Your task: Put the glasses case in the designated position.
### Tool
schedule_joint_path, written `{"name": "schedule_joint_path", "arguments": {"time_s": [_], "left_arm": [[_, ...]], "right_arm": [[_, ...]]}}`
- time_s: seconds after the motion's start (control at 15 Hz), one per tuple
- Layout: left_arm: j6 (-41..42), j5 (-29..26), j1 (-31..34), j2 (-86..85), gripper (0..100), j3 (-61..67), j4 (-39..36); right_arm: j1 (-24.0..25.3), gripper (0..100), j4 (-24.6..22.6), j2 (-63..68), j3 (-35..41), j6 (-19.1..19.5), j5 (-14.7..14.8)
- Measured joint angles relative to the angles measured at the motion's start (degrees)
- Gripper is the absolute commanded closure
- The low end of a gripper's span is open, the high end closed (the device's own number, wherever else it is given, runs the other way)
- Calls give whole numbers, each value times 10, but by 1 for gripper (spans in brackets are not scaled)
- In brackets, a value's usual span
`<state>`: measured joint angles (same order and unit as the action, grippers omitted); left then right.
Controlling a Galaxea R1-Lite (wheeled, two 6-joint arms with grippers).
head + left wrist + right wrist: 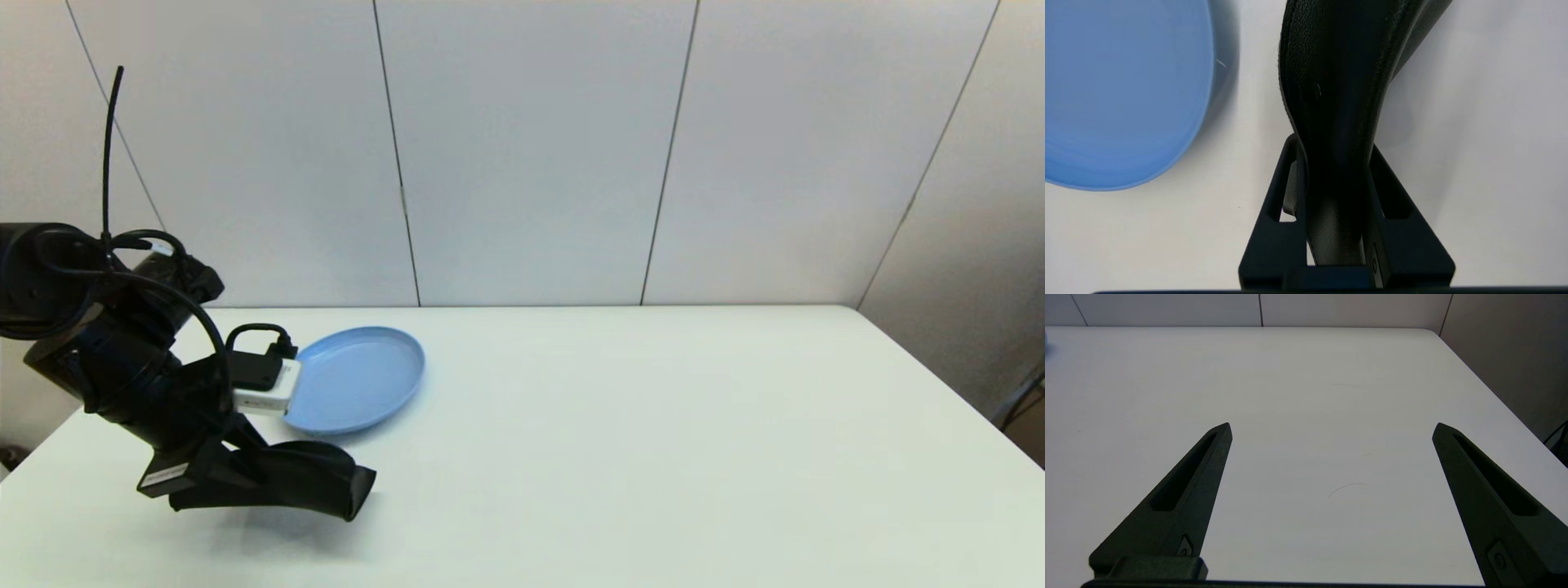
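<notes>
Glasses case (314, 478) beside blue plate (359, 380)

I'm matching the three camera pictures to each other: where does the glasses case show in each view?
Head view: glasses case low on the left, held by the left gripper, nearer than the blue plate.
Left wrist view: centre, clamped between the fingers.
Right wrist view: not in it.
Shared landmark: the plate.

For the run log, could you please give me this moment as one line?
left gripper: shut on glasses case, above table near blue plate | right gripper: open, idle
</notes>
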<state>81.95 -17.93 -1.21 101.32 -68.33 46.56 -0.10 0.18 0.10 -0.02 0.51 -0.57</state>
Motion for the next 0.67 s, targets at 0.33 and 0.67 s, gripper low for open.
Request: {"name": "schedule_joint_path", "arguments": {"time_s": [0.33, 0.67], "left_arm": [[-1, 0, 0, -7, 100, 17, 0], [-1, 1, 1, -21, 100, 35, -1]], "right_arm": [[0, 0, 0, 0, 0, 0, 0], [0, 0, 0, 0, 0, 0, 0]]}}
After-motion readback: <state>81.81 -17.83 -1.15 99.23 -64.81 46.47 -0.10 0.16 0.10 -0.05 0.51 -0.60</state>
